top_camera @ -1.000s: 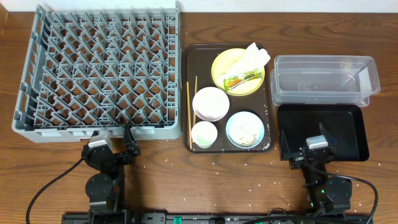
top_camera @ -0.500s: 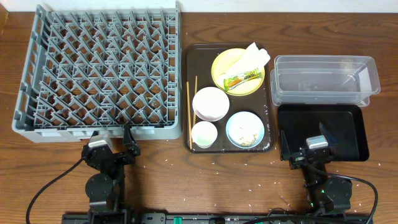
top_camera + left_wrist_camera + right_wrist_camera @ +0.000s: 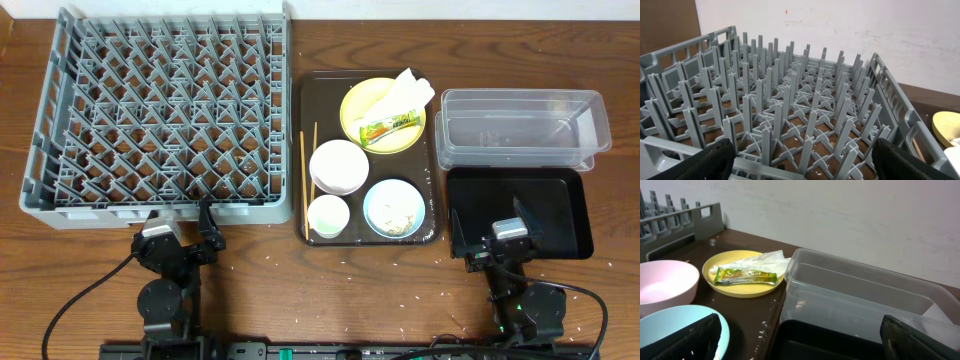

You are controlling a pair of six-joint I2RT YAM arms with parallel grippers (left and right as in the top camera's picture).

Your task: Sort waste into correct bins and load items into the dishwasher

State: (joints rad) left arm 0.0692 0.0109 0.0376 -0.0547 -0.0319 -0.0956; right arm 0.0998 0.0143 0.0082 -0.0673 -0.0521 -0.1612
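Overhead: left gripper (image 3: 179, 225) wide open, empty, just short of the grey dish rack (image 3: 160, 211), which lies straight ahead of it. Right gripper (image 3: 492, 232) also wide open, empty, over the near edge of the black tray (image 3: 560, 210); clear tub (image 3: 520, 93) just beyond. Ahead-left of the right gripper, on the brown tray (image 3: 318, 85): yellow plate (image 3: 358, 110) with napkin (image 3: 405, 90) and wrapper (image 3: 390, 127), white bowl (image 3: 338, 166), cup (image 3: 327, 216), chopsticks (image 3: 303, 175), blue bowl (image 3: 372, 200) holding what looks like rice.

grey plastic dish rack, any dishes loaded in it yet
No, the large square grey plastic dish rack shows only its own bare upright pegs in the overhead view.
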